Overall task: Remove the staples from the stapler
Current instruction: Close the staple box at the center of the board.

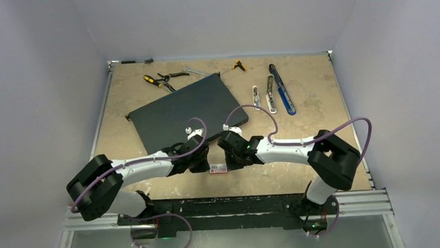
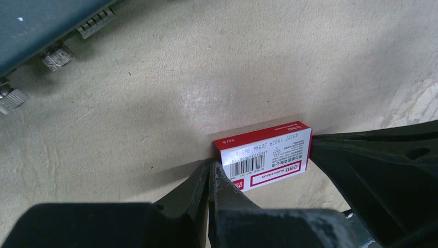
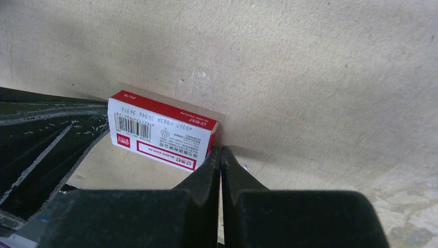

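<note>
A small red-and-white box (image 1: 218,169) lies flat near the table's front edge, between both grippers. My left gripper (image 2: 210,164) is shut with nothing in it, and its tips touch the box (image 2: 266,155) at one end. At the other end of the box (image 3: 160,137), my right gripper (image 3: 221,151) is shut and empty too, its tips against the box's corner. Three slim long tools (image 1: 270,93) lie at the back right. I cannot tell which of them is the stapler. The red-and-white box is the box of staples.
A dark folder (image 1: 188,111) lies angled just behind the grippers, and its metal clips (image 2: 57,56) show in the left wrist view. Yellow-handled pliers (image 1: 158,79), a wrench (image 1: 195,71) and another small yellow tool (image 1: 238,65) lie along the back edge.
</note>
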Tool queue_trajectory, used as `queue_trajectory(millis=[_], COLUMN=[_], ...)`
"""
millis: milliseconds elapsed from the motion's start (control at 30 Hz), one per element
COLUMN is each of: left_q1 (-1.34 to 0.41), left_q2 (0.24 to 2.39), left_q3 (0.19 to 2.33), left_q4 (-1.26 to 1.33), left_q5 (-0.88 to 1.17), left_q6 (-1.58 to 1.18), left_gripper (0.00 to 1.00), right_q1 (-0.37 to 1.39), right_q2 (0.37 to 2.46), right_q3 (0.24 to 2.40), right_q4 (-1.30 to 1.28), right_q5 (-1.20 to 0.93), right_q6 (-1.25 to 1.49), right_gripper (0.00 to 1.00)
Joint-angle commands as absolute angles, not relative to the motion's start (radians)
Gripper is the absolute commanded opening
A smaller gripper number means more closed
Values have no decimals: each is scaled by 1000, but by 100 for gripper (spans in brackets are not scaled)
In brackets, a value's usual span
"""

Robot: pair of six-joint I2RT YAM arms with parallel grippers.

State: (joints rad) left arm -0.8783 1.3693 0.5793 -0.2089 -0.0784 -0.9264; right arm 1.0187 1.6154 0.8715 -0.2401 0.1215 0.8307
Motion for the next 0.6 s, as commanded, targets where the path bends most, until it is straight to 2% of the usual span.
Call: queue_trajectory(millis=[0,333,567], left_q1=[-887,-888,-894], left_q2=[1363,1329,1374], left_q3=[595,630,607], left_q4=[-317,-384,-318], left_q5=[-151,-202,-121], left_q6=[-936,-923,-916], left_gripper=[0,0,0], right_q1=[1035,1034,1035], right_q2=[1547,1541,1590], right_q3=[881,846,852], right_q4=[-297,-308,-248], right_q5=[214,237,179], right_q6=[890,914,892], right_gripper=[0,0,0])
